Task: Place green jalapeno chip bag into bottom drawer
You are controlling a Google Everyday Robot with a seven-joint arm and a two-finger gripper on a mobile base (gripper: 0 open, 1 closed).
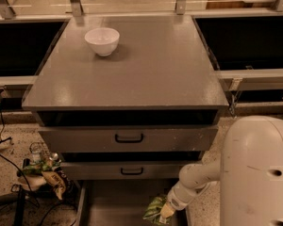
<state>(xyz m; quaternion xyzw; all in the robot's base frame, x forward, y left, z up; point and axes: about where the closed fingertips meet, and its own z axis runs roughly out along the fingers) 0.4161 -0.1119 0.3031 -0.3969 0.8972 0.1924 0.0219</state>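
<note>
The green jalapeno chip bag [155, 209] shows at the bottom of the camera view, low over the right side of the open bottom drawer [118, 204]. My gripper [166, 213] reaches down from the white arm on the right and meets the bag's right edge; its tips are in view. Only part of the bag shows above the picture's lower edge. The drawer is pulled out, its flat grey floor bare to the left of the bag.
Two closed grey drawers with black handles [129, 138] sit above the open one. A white bowl [102, 40] stands on the cabinet top at the back left. Small packets and cables [45, 171] lie on the floor to the left. My white body [257, 173] fills the lower right.
</note>
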